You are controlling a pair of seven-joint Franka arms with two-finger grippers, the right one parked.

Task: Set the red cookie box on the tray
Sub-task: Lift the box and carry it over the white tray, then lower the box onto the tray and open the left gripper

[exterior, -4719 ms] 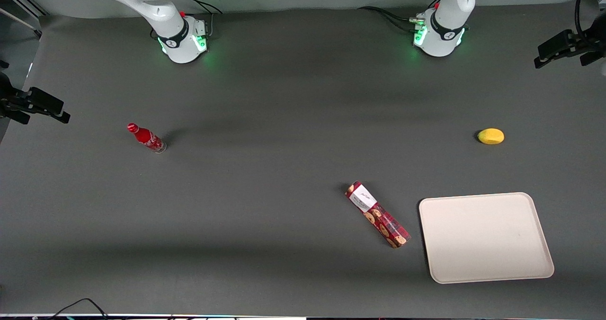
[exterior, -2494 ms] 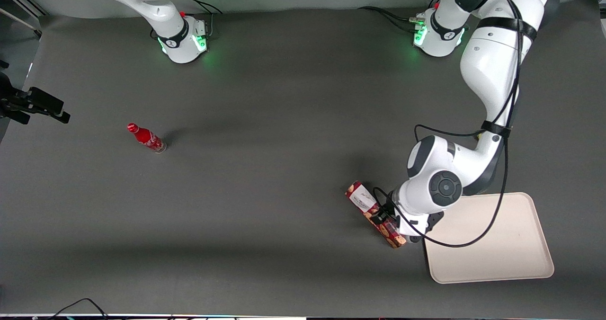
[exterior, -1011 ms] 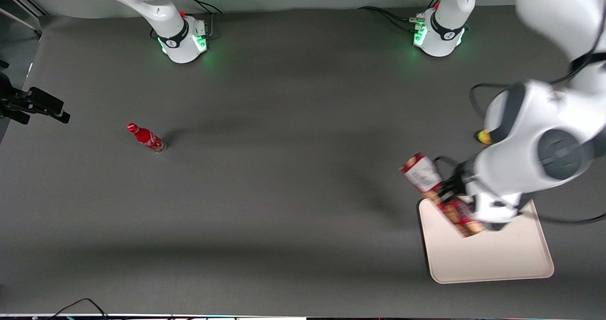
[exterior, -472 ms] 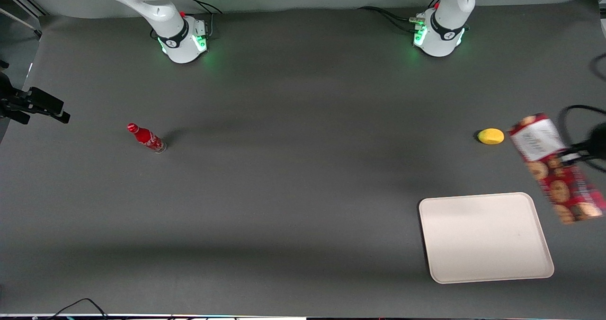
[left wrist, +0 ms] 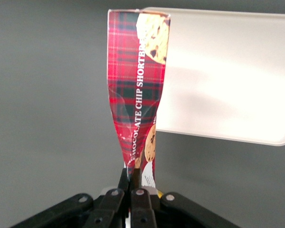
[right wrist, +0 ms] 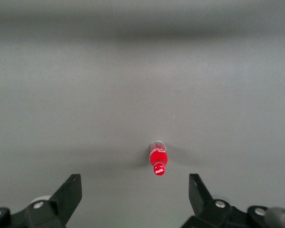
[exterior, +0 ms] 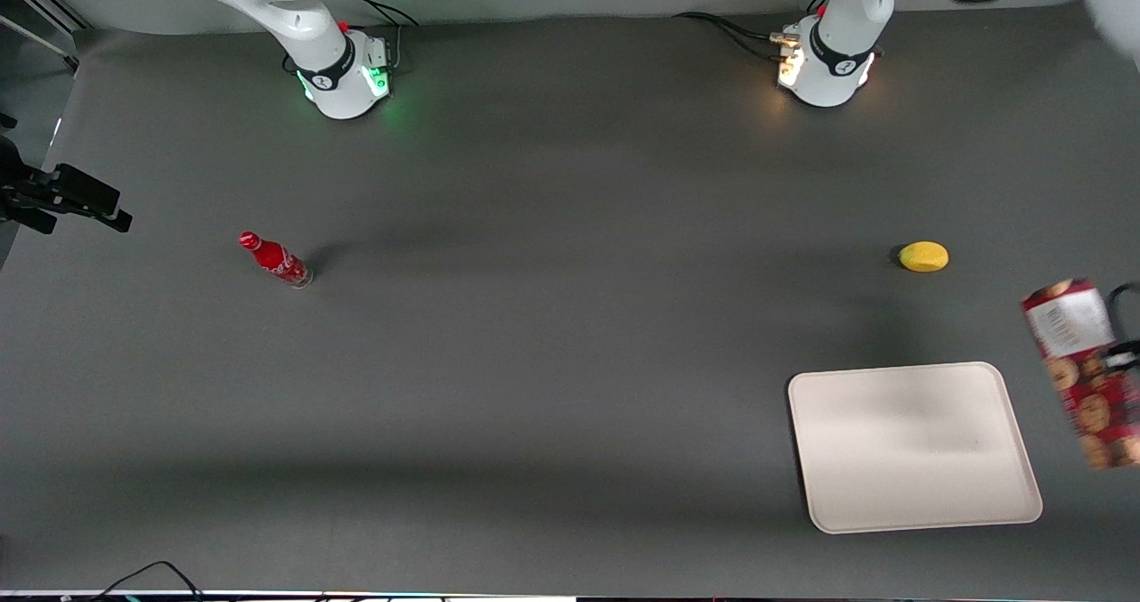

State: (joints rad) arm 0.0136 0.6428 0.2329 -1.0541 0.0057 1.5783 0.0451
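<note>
The red cookie box [exterior: 1079,366] hangs in the air at the working arm's end of the table, beside the tray [exterior: 917,446] and not over it in the front view. Its white label end points away from the front camera. In the left wrist view my left gripper [left wrist: 135,176] is shut on the red cookie box [left wrist: 137,80], which looks squeezed thin where the fingers pinch it. The box's free end shows against an edge of the cream tray [left wrist: 228,71]. The tray holds nothing. In the front view the gripper is almost wholly out of frame.
A yellow lemon-like fruit [exterior: 924,256] lies on the table farther from the front camera than the tray. A small red bottle [exterior: 276,260] stands toward the parked arm's end; it also shows in the right wrist view [right wrist: 158,161].
The box was gripped on the table, lifted and swung past the tray toward the working arm's end. In the last half second it came nearer the front camera. The working arm's base light turned from green to orange.
</note>
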